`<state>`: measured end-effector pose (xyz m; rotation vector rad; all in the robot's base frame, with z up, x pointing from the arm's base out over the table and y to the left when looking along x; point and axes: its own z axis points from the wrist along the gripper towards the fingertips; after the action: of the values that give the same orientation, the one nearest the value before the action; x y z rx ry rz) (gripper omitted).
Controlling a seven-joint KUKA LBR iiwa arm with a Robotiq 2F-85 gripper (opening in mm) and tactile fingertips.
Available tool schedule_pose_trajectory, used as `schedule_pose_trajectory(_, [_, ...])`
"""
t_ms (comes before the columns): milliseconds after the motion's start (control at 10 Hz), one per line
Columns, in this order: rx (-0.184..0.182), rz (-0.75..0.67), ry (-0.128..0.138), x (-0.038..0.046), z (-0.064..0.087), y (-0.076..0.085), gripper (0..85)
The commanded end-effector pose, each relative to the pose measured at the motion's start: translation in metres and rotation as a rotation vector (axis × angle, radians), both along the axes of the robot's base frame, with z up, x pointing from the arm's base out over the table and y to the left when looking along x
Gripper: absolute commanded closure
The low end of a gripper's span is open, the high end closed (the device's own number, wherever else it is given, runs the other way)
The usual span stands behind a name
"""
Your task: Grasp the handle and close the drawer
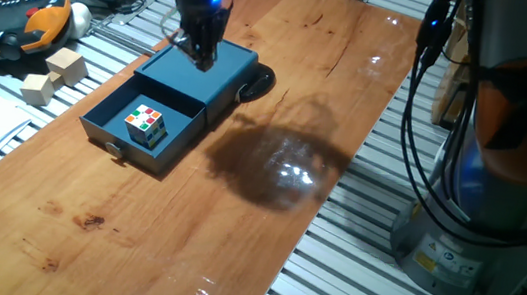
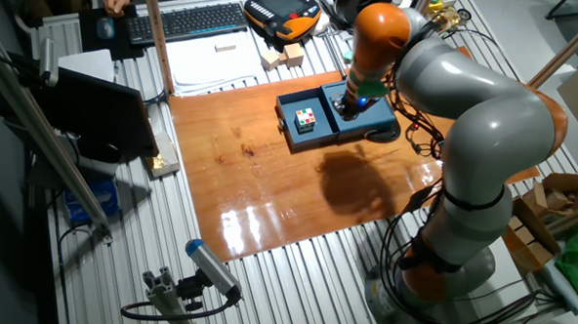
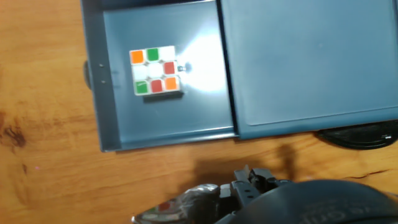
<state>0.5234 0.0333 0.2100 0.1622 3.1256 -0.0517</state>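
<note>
The dark blue drawer [image 1: 176,109] stands pulled out of its brighter blue casing [image 1: 215,69] toward the near-left table edge. A multicoloured puzzle cube [image 1: 146,124] lies inside it. The handle [image 1: 115,149], a small grey knob, sticks out of the drawer's front panel. My gripper [image 1: 200,54] hangs over the casing's top, just behind the open drawer and well away from the handle. In the hand view the drawer [image 3: 186,115], the cube [image 3: 155,71] and the handle [image 3: 86,71] lie to the left, and my fingertips show at the bottom centre. The other fixed view shows the gripper [image 2: 349,107] over the casing.
A black disc [image 1: 258,80] lies against the casing's right side. Two wooden blocks [image 1: 55,76] and an orange teach pendant [image 1: 19,25] sit on the slatted bench left of the wooden board. The arm's base [image 1: 473,244] stands to the right.
</note>
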Motion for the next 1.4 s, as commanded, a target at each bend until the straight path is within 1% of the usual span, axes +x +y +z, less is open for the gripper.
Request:
schedule_pose_trajectory(0, [0.002, -0.011, -0.005, 0.0005, -0.004, 0.005, 83.0])
schedule_pose_trajectory(200, [0.006, -0.029, -0.009, 0.0009, -0.011, 0.014, 83.0])
schedule_pose_trajectory(300, [0.003, -0.041, -0.009, 0.0015, -0.012, 0.018, 83.0])
schedule_pose_trajectory(400, [-0.007, -0.043, -0.011, 0.0023, -0.012, 0.021, 83.0])
schedule_pose_trajectory(700, [-0.012, -0.051, -0.001, 0.0025, -0.013, 0.027, 83.0])
schedule_pose_trajectory(800, [-0.013, -0.056, -0.007, 0.0031, -0.017, 0.031, 83.0])
schedule_pose_trajectory(900, [-0.016, -0.067, -0.021, 0.0049, -0.019, 0.035, 83.0])
schedule_pose_trajectory(1200, [-0.017, -0.084, -0.01, 0.0088, -0.018, 0.043, 83.0])
schedule_pose_trajectory(1300, [-0.017, -0.09, -0.01, 0.0109, -0.02, 0.046, 83.0])
